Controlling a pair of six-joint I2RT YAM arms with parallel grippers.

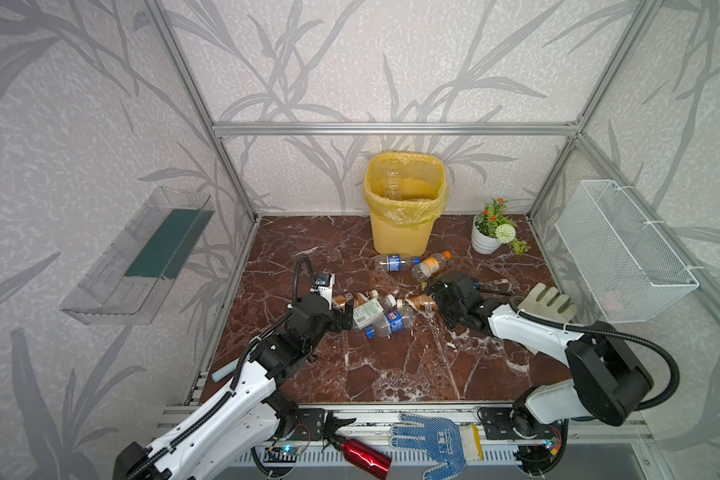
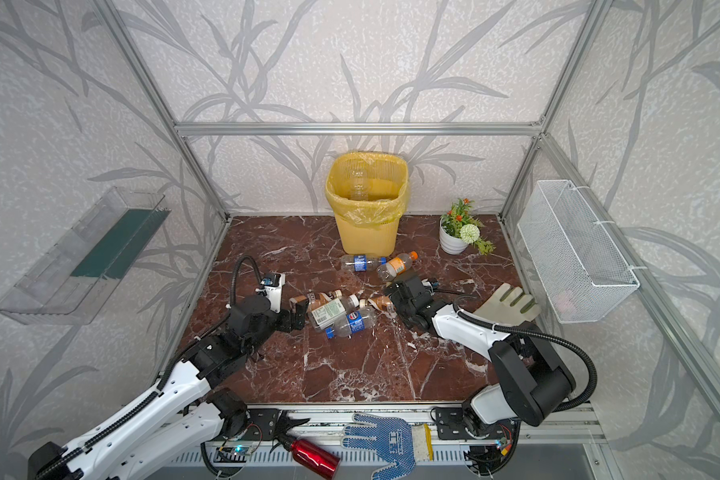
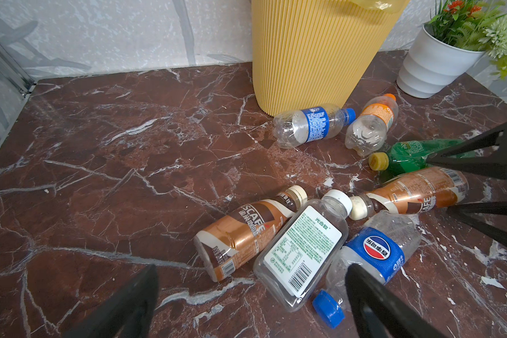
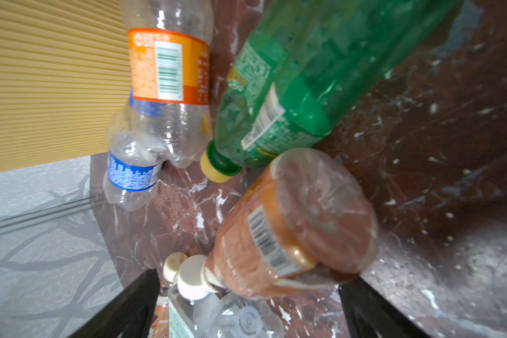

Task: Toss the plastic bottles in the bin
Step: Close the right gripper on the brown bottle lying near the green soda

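The yellow bin (image 1: 404, 232) (image 2: 366, 232) stands at the back with a clear bottle (image 1: 391, 183) inside. Several plastic bottles lie on the marble. My left gripper (image 3: 252, 304) (image 1: 346, 316) is open and low, the base of a white-labelled clear bottle (image 3: 302, 254) between its fingers. Beside that bottle lie a brown coffee bottle (image 3: 246, 234) and a Pepsi bottle (image 3: 375, 257). My right gripper (image 4: 249, 292) (image 1: 431, 293) is open around the base of a second brown bottle (image 4: 290, 228), not closed on it. A green bottle (image 4: 290, 87), an orange-labelled bottle (image 4: 167, 87) and a blue-labelled bottle (image 4: 129, 175) lie nearer the bin.
A white potted plant (image 1: 489, 237) stands right of the bin. A pale glove (image 1: 547, 303) lies by my right arm. On the side walls hang a white wire basket (image 1: 624, 253) and a clear tray (image 1: 142, 257). A red metal bottle (image 1: 364, 457) and a blue glove (image 1: 441, 444) lie at the front rail.
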